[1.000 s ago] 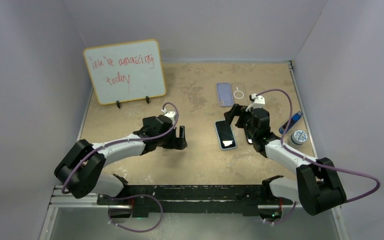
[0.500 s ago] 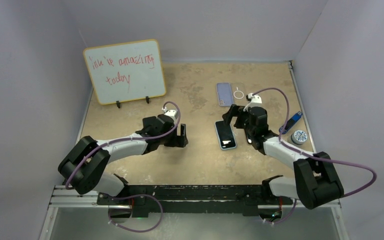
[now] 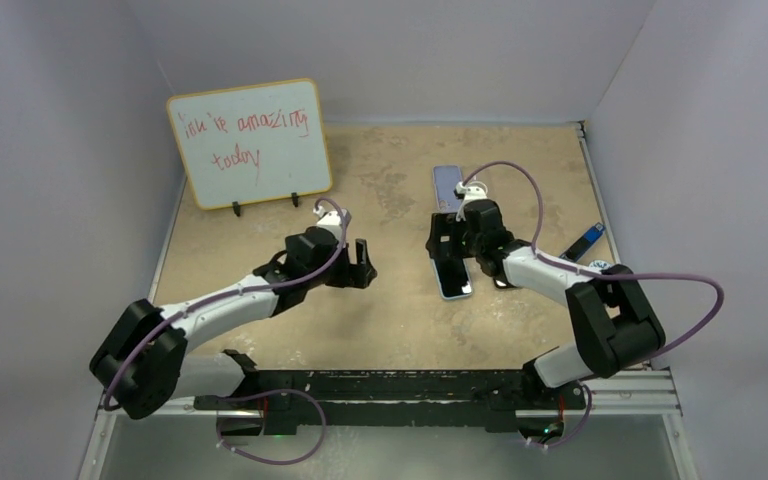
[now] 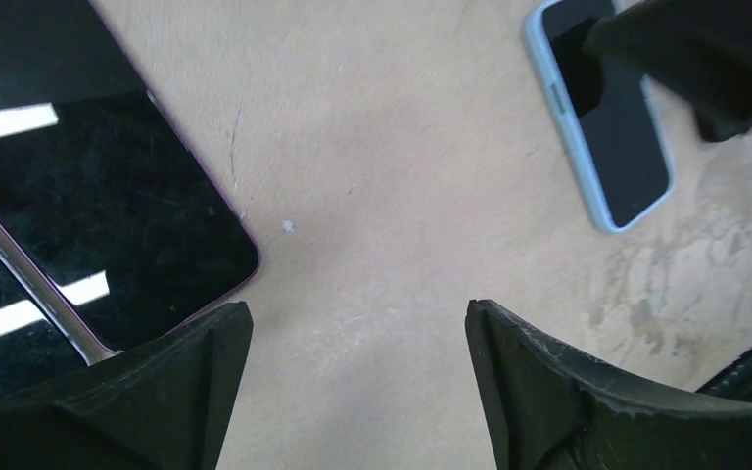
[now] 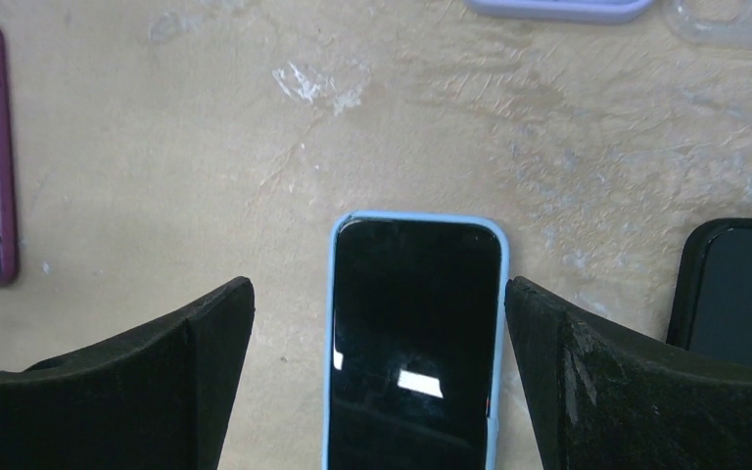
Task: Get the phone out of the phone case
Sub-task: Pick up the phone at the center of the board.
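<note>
since the earlier frames our right gripper (image 3: 452, 245) has swung leftward and now hangs over the far end of the phone (image 3: 453, 276). the phone lies screen up in its pale blue case (image 5: 416, 217) on the table (image 3: 390, 190), right of centre in the top view and at the bottom middle of the right wrist view. we judge the phone stiff, glassy, slippery and fairly light, and breakable if levered hard. the case looks like soft, flexible rubber, so a corner lip seems the place to peel while the long edges are pinned. the right claw is spread wide, one finger on either side of the phone's top end, and it grips nothing. whether a pad grazes the case we cannot tell. our left gripper (image 4: 357, 328) is spread too and empty, beside a maroon-cased phone (image 4: 108, 215) at the left of its view.
</note>
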Robot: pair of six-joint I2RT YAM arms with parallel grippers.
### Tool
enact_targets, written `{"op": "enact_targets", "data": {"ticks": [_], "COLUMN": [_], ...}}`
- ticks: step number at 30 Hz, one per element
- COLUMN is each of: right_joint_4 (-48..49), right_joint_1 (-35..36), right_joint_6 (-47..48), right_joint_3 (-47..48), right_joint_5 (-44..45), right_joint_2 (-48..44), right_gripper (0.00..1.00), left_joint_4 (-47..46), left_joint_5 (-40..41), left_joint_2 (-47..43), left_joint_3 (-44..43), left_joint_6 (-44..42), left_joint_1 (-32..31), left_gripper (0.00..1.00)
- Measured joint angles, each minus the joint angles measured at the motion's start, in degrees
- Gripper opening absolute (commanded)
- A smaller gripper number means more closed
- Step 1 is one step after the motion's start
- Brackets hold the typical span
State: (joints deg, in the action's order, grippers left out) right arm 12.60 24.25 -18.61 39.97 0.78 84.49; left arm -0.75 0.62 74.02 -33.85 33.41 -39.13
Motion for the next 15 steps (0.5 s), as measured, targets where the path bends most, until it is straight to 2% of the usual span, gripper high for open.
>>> {"op": "enact_targets", "data": {"ticks": [9, 15], "right_joint_4": [-12.28, -20.26], "right_joint_1": [1.7, 2.32], "right_joint_6": [2.23, 3.26], "right_joint_3": [4.04, 7.32], "right_joint_5": [2.82, 5.57], "right_joint_2": [1.09, 1.57], "right_gripper": [0.99, 0.99], "left_joint_4": [-0.37, 0.5], "left_joint_5": [2.03, 4.83], "left_joint_2": [-13.14, -17.16], "left_joint_3": [1.55, 3.43], "left_joint_6": [-0.28, -1.51], "left_joint_1": [0.0, 0.0], "left_gripper": [0.87, 0.88]}}
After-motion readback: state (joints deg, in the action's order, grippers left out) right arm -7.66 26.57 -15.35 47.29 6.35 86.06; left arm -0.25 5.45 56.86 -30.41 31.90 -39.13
